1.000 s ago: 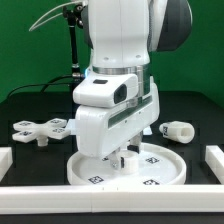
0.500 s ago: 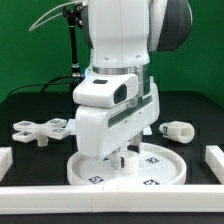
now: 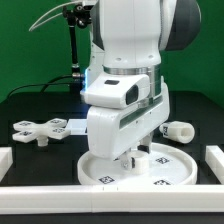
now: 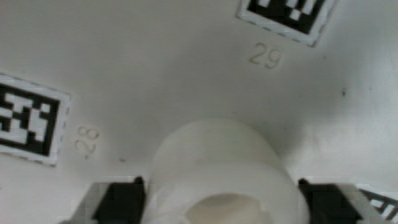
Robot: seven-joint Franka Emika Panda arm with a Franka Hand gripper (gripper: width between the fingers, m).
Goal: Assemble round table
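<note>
Claw (image 3: 128,159): low over the middle of the disc, pointing straight down; dark fingertips (image 4: 121,201) on either side of a pale rounded boss.
Grip: clamped on the boss, not merely straddling it; margins in the wrist view narrow and blurred, but the disc moves with the claw.
Boss (image 4: 210,160): between the fingertips, rising from the disc's centre, out of focus.
Disc (image 3: 168,170): flat on the desk directly beneath the claw, rim up, tags on its face all round the claw.
Front rail (image 3: 50,197): on the camera side of the claw, close against the disc's near rim.
Post (image 3: 180,130): seemingly on its side, behind the claw toward the exterior view's right, apart from the disc.
Cross (image 3: 40,128): flat, well off toward the exterior view's left of the claw.
Desk (image 3: 40,152): black, a flat white piece between cross and disc.
Step, as judged: placing the disc before the post goes in.
Risk, slip: slight; firm hold on a smooth round boss, the disc sliding along with the claw.
Risk, jam: push toward the front rail likely to tip the rim up.
Risk, collision: sideways shove toward the post could knock it rolling.
</note>
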